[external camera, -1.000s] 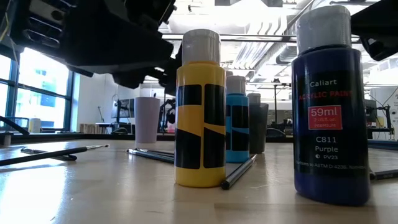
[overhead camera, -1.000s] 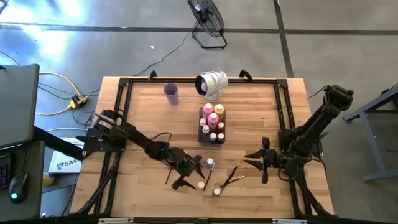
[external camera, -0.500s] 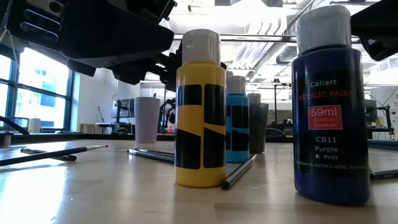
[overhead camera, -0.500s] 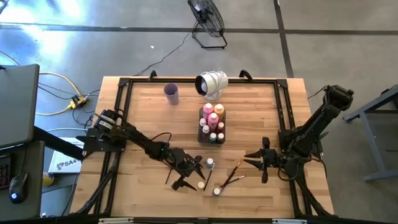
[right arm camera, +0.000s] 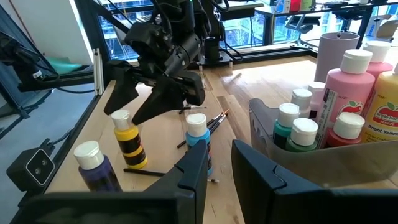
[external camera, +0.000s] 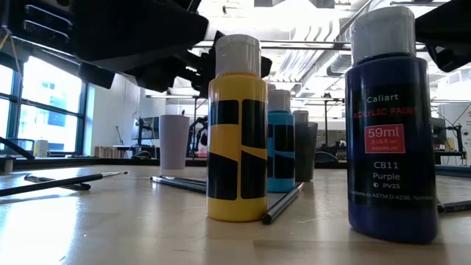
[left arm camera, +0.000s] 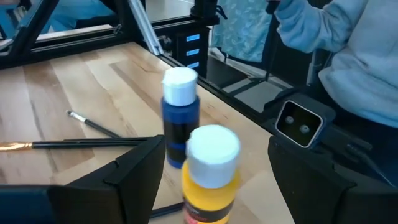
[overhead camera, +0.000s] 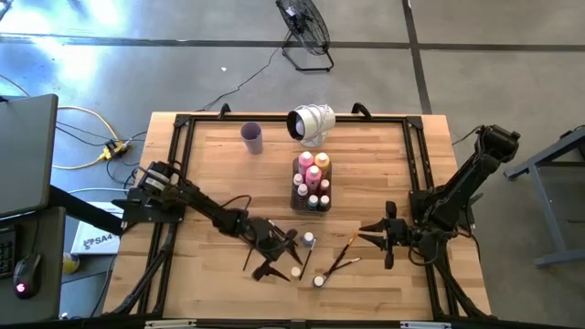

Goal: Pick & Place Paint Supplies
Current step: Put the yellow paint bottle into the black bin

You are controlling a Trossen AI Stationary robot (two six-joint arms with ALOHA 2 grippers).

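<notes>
Overhead, a wooden desk (overhead camera: pixel 210 174) carries paint supplies. Three small white-capped bottles stand loose near the front edge: a yellow bottle (right arm camera: pixel 129 140), a purple bottle (right arm camera: pixel 96 167) and a blue bottle (right arm camera: pixel 198 140). Several thin paintbrushes (overhead camera: pixel 340 255) lie just beside them. A dark grey tray (overhead camera: pixel 312 182) at mid-desk holds more bottles, including two pink bottles (right arm camera: pixel 350 84) and one orange bottle (overhead camera: pixel 322 163); their total cannot be counted. One lilac cup (overhead camera: pixel 252 137) stands farther back. The left gripper (overhead camera: pixel 279 251) hovers over the yellow bottle, jaws wide apart. The right gripper (overhead camera: pixel 377 234) waits, jaws nearly together, holding nothing.
</notes>
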